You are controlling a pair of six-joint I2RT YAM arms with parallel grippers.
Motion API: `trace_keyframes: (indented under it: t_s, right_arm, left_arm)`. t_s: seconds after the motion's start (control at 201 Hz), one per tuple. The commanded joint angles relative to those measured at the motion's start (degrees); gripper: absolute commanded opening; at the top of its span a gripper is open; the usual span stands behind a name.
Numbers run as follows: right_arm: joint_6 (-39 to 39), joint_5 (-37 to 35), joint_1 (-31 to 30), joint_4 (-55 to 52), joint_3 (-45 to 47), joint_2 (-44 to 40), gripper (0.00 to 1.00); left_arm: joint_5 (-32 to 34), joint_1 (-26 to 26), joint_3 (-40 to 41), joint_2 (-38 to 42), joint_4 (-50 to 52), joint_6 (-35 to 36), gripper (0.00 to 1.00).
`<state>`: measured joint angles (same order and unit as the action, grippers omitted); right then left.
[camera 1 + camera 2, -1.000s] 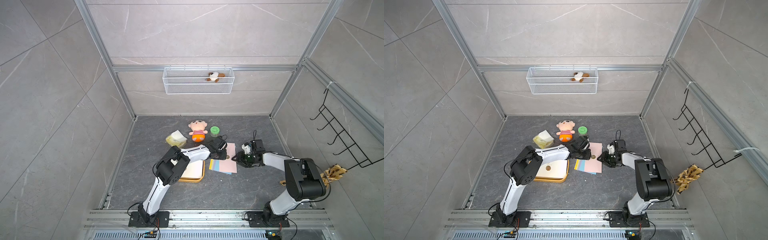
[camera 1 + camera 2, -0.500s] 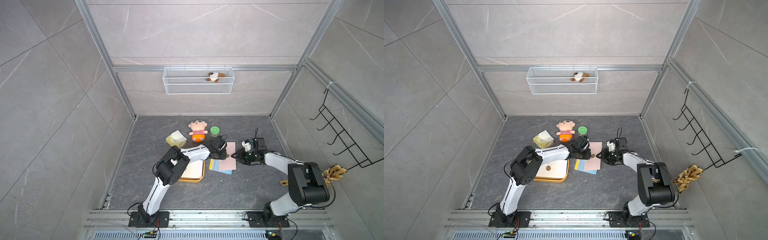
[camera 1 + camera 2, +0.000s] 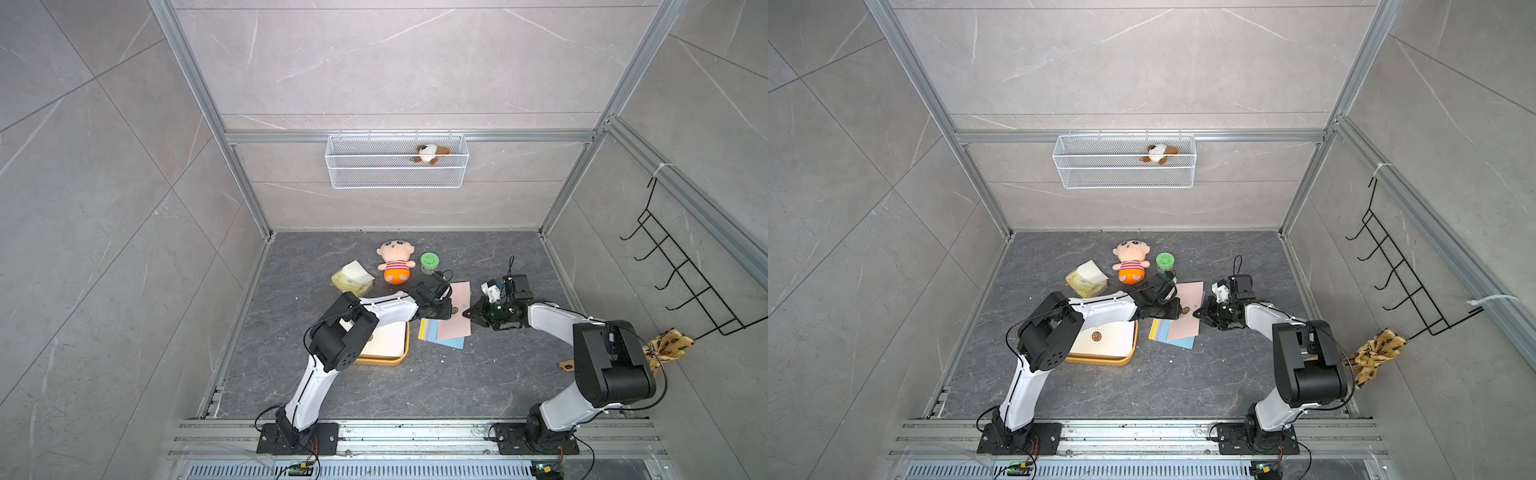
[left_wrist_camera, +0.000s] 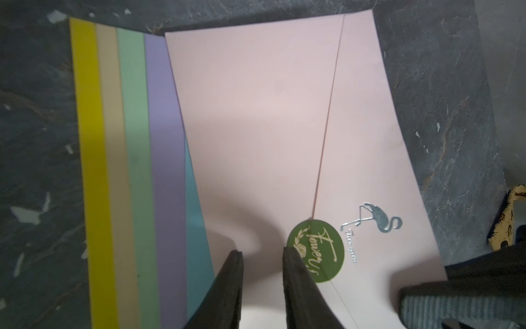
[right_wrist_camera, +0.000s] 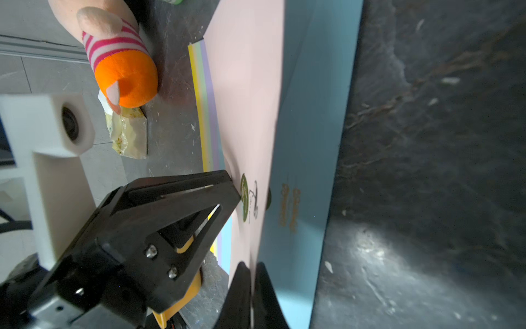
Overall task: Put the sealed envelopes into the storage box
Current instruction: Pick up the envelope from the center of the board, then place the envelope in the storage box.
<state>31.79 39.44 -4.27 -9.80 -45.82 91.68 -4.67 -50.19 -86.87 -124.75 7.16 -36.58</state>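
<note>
**Pink envelope pinched at its right edge, just beside the tray**

Lying seal-side up on the dark grey stone tabletop [image 3: 415, 386]: a pale pink rectangular paper envelope [image 3: 460, 297], topmost on a fanned stack [image 3: 428, 330], just right of the shallow mustard-yellow plastic storage tray [image 3: 380, 361]. Long axis running from the robot's side toward the back wall, far end leaning slightly right. Round green seal [image 4: 316, 253] near the middle, silver flamingo print [image 4: 375, 222] beside it. Skewed a little against the envelopes beneath, with their long edges showing on the left as parallel bands: yellow strip [image 4: 94, 171] outermost, then cream strip [image 4: 118, 171], light green strip [image 4: 141, 171], lilac strip [image 4: 168, 171].

Pinched along its right long edge by the right gripper [image 5: 252, 273], jaws pressed together on the paper. That edge raised clear of the blue envelope [image 5: 307, 142] underneath, the pink sheet bowed.

Pressed on from the left by the left gripper [image 4: 262, 256], fingers [image 4: 227, 290] slightly spread, tips down on the pink paper just beside the seal, nothing between them.

Inside the tray: a cream envelope [image 3: 1106, 338] with a small dark seal, partly hidden under the left arm
</note>
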Motion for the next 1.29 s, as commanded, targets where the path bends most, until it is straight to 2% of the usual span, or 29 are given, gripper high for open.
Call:
trace_keyframes:
  t_s: [0.0, 0.209, 0.418, 0.517, 0.622, 0.721, 0.831, 0.995, 1.289]
  right_arm:
    - [-2.93, 1.3, -0.62, -3.4, -3.33, -4.04, 0.0]
    - [-10.74, -6.46, -3.76, -15.42, -10.91, -11.49, 0.0]
    - [-20.78, -18.3, -17.21, -29.39, -25.6, -12.01, 0.0]
    - [-25.59, -17.07, -22.04, -30.86, -30.26, -9.53, 0.0]
    - [-35.03, -18.28, -27.88, -34.95, -36.77, -5.06, 0.0]
    - [-42.22, -18.46, -31.85, -38.35, -42.99, -0.55, 0.0]
    - [-50.54, -19.73, -36.97, -44.94, -51.03, 5.05, 0.0]
    - [-59.04, -23.2, -42.06, -59.21, -63.81, 15.6, 0.0]
    - [-64.44, -24.52, -46.03, -62.27, -70.27, 21.83, 0.0]
  left_arm:
    - [0.18, 0.03, -0.26, 3.96, -0.21, -0.5, 0.43]
    - [6.73, 0.88, -2.12, 13.27, 2.28, 0.26, 0.53]
    - [15.25, 4.2, 9.36, 31.41, 4.22, -1.62, 0.56]
    - [16.46, 8.79, 18.27, 42.1, 5.07, -3.26, 0.57]
    - [7.71, 18.54, 28.66, 53.84, 3.34, -5.74, 0.57]
    - [8.14, 24.36, 33.42, 62.08, 7.62, -3.86, 0.58]
    - [8.16, 28.16, 35.63, 66.52, 12.66, -1.29, 0.59]
    - [10.95, 29.87, 38.17, 71.81, 15.87, -0.49, 0.59]
    - [16.07, 31.09, 39.58, 77.17, 19.72, 0.63, 0.57]
